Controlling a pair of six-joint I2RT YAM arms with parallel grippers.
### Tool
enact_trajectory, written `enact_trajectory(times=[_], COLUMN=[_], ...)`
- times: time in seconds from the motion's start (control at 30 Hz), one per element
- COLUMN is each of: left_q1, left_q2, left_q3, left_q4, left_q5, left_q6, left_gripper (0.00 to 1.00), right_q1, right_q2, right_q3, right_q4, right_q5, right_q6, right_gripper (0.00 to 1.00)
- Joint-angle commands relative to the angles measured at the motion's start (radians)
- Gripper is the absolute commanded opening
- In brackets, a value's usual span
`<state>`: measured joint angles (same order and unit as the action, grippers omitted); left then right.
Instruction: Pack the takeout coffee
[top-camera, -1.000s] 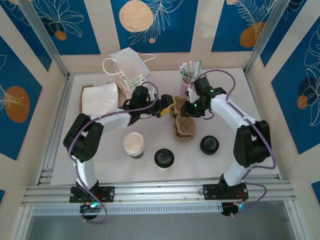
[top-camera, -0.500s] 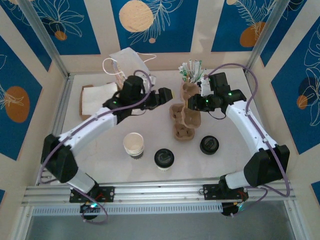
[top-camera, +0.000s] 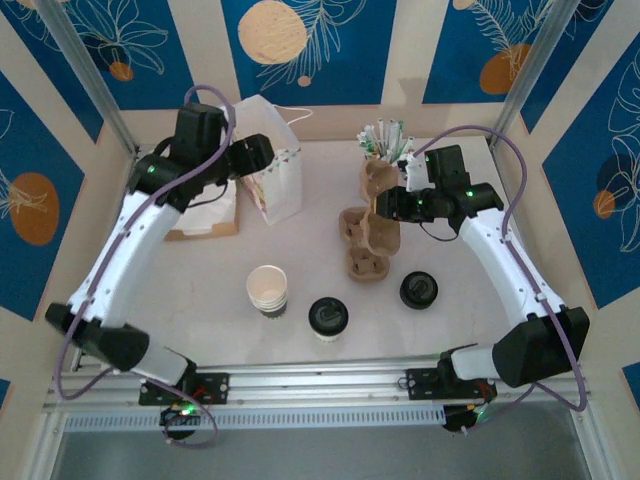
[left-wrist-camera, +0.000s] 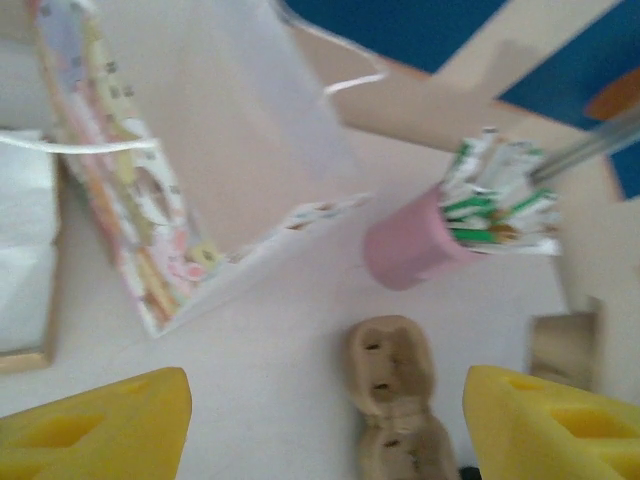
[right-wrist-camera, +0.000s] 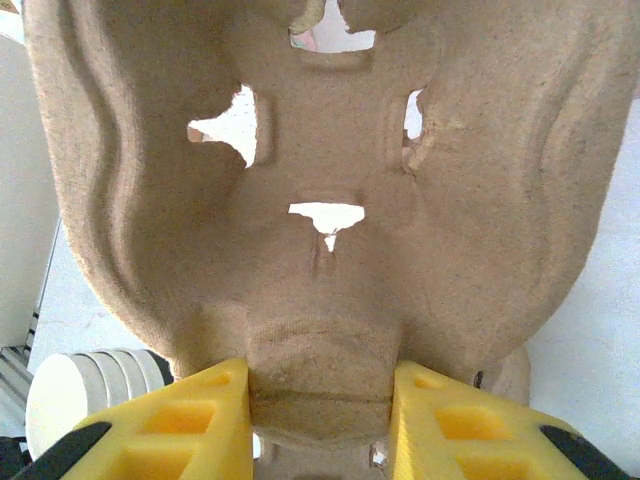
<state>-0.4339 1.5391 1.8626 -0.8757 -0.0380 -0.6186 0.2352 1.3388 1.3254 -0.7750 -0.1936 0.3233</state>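
Here, a table (top-camera: 200, 290) is shown with a bag (top-camera: 272, 175), a carrier (top-camera: 368, 235) and a coffee (top-camera: 327, 318).
The bag is stood at the back, beside the left gripper (top-camera: 255, 153), whose fingers are spread wide. The carrier is clamped by the right gripper (top-camera: 392, 205). The coffee is set near the front edge.

One takeout coffee (top-camera: 327, 318), one loose black lid (top-camera: 418, 290), one stack of lidless paper cups (top-camera: 267, 290) whose number cannot be told, one patterned paper bag (top-camera: 275, 185), one pink cup of sachets (left-wrist-camera: 410, 240), one pile of napkins (top-camera: 210, 215) and at least two pulp cup carriers (top-camera: 367, 245)
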Motion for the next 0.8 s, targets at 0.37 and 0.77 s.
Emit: enact_trajectory(times=[0.37,0.77], left_q1=[0.091,0.109], left_q2=[0.489,0.594], left_q3=[0.602,0.644], left_q4=[-0.391,-0.372], left_q5=[-0.215,-0.177], left_q6=[-0.023,-0.014], left_gripper=[0.53,0.33], right_q1=[-0.006,-0.003], right_q2=[-0.031,-0.036], right_q3=[-0.013,-0.011], right_q4=[0.015,0.020], right_q5=[-0.067,-0.091], right_q6=[0.012,0.016], right_gripper=[0.34,0.34])
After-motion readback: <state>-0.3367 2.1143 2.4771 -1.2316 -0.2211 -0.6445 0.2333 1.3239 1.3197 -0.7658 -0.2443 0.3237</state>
